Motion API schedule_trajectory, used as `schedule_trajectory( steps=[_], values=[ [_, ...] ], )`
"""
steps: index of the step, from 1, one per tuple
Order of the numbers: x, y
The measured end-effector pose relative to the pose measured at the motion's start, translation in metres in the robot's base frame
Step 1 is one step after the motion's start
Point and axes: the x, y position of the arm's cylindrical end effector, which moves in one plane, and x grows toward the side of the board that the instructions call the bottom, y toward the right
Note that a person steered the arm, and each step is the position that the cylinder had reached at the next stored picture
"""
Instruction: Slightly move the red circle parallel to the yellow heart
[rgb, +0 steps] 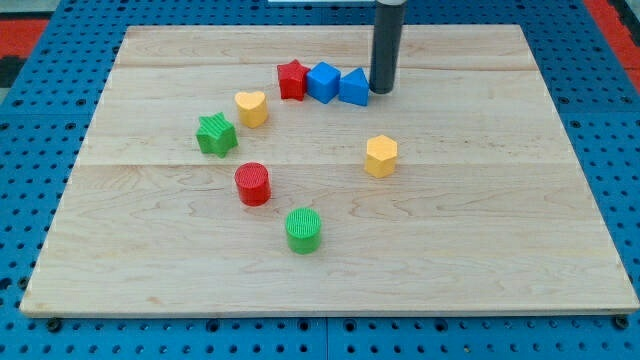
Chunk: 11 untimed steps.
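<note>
Red circle (253, 184): at 6 o'clock from yellow heart (251, 107), apart
My tip (381, 90): touching blue triangle (354, 87), no fingers
Writing: none readable

The rod (386, 45) is cut off at the view's twelve o'clock edge. It hides no part of the blue triangle.

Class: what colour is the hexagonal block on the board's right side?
Yellow hexagonal block; the single camera view shows it clearly.
</note>
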Motion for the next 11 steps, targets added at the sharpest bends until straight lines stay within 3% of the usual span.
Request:
schedule_trajectory(
  steps=[1,11],
  values=[
    [0.057,0.023],
    [0.110,-0.176]
  ],
)
